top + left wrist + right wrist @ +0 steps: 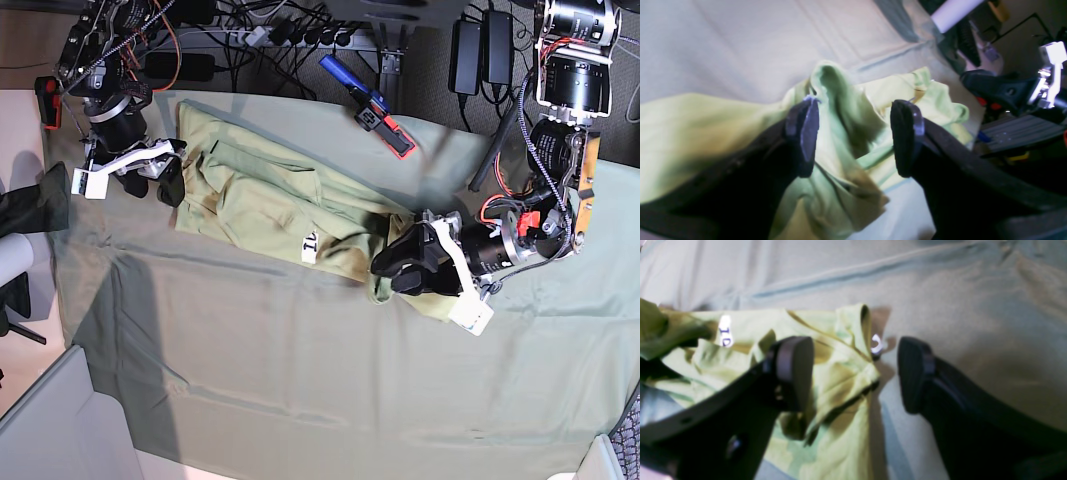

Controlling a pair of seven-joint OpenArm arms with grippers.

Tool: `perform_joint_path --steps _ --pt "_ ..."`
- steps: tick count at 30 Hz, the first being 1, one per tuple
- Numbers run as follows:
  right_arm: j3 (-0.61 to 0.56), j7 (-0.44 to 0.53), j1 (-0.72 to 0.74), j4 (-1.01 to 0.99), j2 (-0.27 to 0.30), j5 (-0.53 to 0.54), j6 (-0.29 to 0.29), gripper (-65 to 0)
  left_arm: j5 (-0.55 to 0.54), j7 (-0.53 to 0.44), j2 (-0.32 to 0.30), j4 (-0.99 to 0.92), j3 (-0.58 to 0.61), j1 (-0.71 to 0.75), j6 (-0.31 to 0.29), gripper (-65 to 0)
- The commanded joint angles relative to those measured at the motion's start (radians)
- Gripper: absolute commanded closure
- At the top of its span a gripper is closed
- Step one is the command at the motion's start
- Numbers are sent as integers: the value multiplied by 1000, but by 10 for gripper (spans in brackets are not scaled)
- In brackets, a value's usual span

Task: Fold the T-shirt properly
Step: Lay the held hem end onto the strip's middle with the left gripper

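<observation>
On the grey-green table cloth (300, 380) the T-shirt (260, 200) lies bunched; left gripper (853, 140) and right gripper (855, 373) both gape, empty, apparently poised to regrasp its edges.

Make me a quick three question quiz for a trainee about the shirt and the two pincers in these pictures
1. True or false: the left pincer is clamped on the T-shirt.
2. Which lies under the T-shirt? A) bare wood B) the grey-green table cloth C) a tray
3. Fill in: the white tag carries dark ____.

Key:
1. False: its jaws stand apart with rumpled fabric between them.
2. B.
3. Marks; too blurred to read. The right pincer is open too, at the shirt's edge.
</observation>
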Motion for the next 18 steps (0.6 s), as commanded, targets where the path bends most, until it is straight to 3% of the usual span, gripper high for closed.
perform_joint_path --steps 1,14,17,18 --pt "8 23 8 16 14 19 11 -399 -36 -9 7 18 -2 -19 -9 -374" --pt "8 26 8 16 13 18 11 -399 -287 142 31 24 -2 -20 -9 -372" --pt "8 26 8 16 13 18 11 -399 -285 147 25 75 -8 -22 -9 -362" --pt "8 26 7 16 13 18 11 -399 -276 147 22 104 -17 -22 -9 -327"
